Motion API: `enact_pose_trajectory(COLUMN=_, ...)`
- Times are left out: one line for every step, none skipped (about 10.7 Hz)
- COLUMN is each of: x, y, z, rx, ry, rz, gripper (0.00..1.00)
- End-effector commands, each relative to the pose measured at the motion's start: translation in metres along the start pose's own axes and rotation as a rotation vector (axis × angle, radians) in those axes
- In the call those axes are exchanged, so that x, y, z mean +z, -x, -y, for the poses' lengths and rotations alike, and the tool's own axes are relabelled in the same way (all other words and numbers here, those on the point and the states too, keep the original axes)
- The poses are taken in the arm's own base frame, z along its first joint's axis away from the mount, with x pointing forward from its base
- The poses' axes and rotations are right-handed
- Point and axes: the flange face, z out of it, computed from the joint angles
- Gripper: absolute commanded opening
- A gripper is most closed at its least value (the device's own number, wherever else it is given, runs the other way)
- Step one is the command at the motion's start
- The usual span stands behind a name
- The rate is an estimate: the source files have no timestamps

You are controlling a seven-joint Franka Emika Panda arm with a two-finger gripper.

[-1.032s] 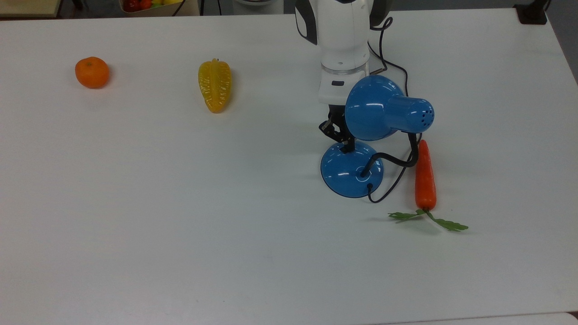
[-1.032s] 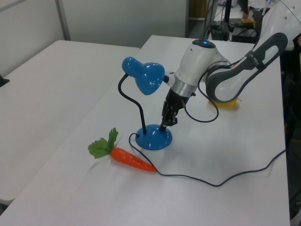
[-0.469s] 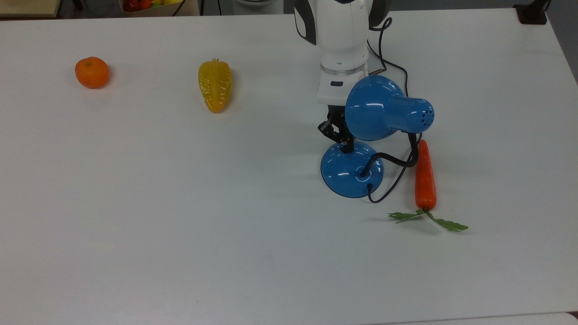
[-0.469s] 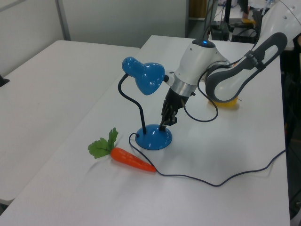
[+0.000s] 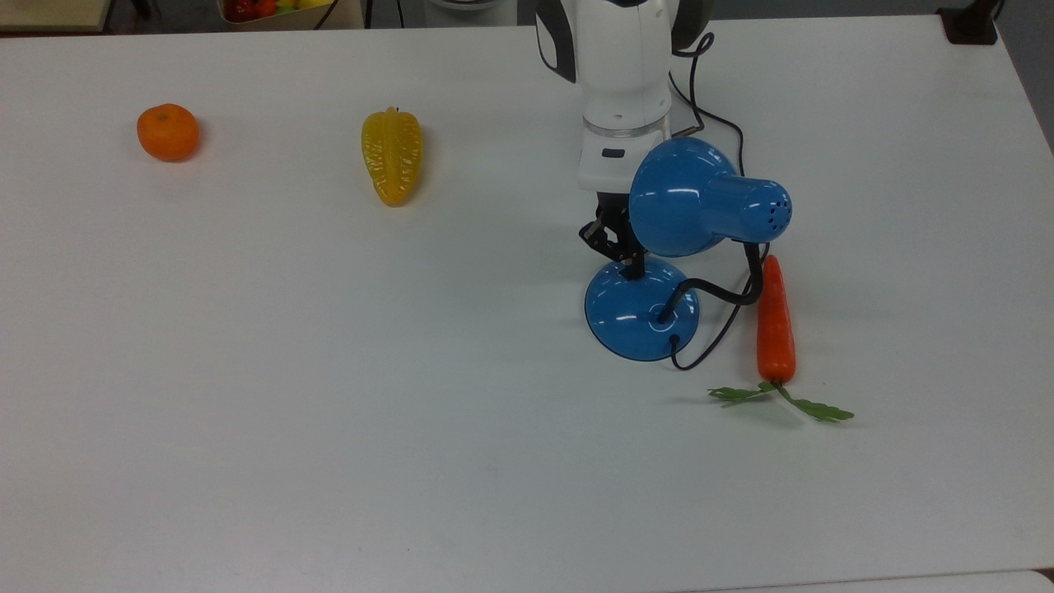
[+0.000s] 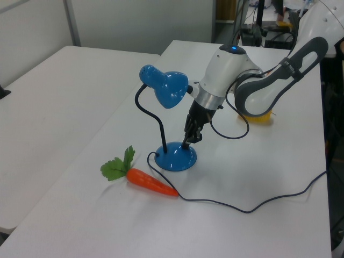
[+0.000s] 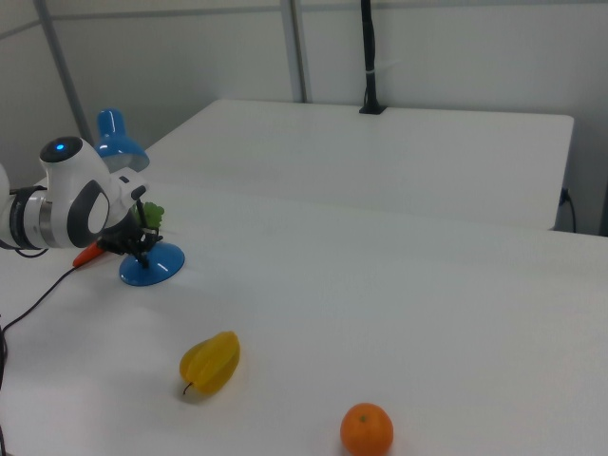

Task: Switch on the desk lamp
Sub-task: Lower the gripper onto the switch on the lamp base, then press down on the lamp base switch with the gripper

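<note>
Top view: the desk lamp point(image 5: 659, 272) stands on the white table point(image 5: 329, 412), its bell shade tipped over the round blue base, with a carrot point(image 5: 776, 321) just beside it on the top view's right. A starfruit point(image 5: 392, 155) and an orange point(image 5: 168, 132) lie well apart on the top view's left. The gripper point(image 5: 632, 262) reaches down under the shade to the base's upper edge; its fingers are together.

Left view: the gripper point(image 6: 189, 141) tip sits at the base's far rim, touching it or nearly so, while the gooseneck rises left of the base's middle. The shade shows no glow, so the step in hand looks like pressing the switch.

Right view: the gripper point(image 7: 144, 249) points at the top of the base, the arm's body close in front of the lamp point(image 7: 142, 256).

The next move probably calls for a short, firm push straight down on the switch without sliding the light base.
</note>
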Motion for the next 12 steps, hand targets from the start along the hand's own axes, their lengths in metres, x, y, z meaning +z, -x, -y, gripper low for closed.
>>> enact_pose_trajectory(x=0.009, y=0.0, z=0.0, rx=-0.021, ry=0.008, rz=-0.008, gripper=0.0)
enact_pose_trajectory(x=0.015, y=0.002, z=0.0, rx=-0.022, ry=0.006, rz=-0.001, gripper=0.0)
enact_pose_trajectory(x=0.017, y=0.003, z=0.0, rx=-0.023, ry=0.006, rz=0.002, gripper=0.0)
enact_pose_trajectory(x=0.02, y=0.004, z=0.001, rx=-0.027, ry=0.006, rz=0.008, gripper=0.0)
enact_pose_trajectory(x=0.022, y=0.005, z=0.001, rx=-0.028, ry=0.006, rz=0.01, gripper=0.0)
enact_pose_trajectory(x=0.023, y=0.006, z=0.001, rx=-0.028, ry=0.005, rz=0.011, gripper=0.0)
enact_pose_trajectory(x=0.024, y=0.006, z=0.001, rx=-0.028, ry=0.005, rz=0.013, gripper=0.0)
enact_pose_trajectory(x=0.025, y=0.007, z=0.001, rx=-0.028, ry=0.004, rz=0.015, gripper=0.0)
enact_pose_trajectory(x=0.025, y=0.007, z=0.001, rx=-0.028, ry=0.004, rz=0.016, gripper=0.0)
enact_pose_trajectory(x=0.022, y=0.005, z=0.0, rx=-0.025, ry=0.006, rz=0.011, gripper=0.0)
enact_pose_trajectory(x=0.018, y=0.005, z=-0.001, rx=-0.022, ry=0.008, rz=0.008, gripper=0.0)
enact_pose_trajectory(x=0.012, y=0.005, z=-0.006, rx=-0.014, ry=0.012, rz=0.011, gripper=0.0)
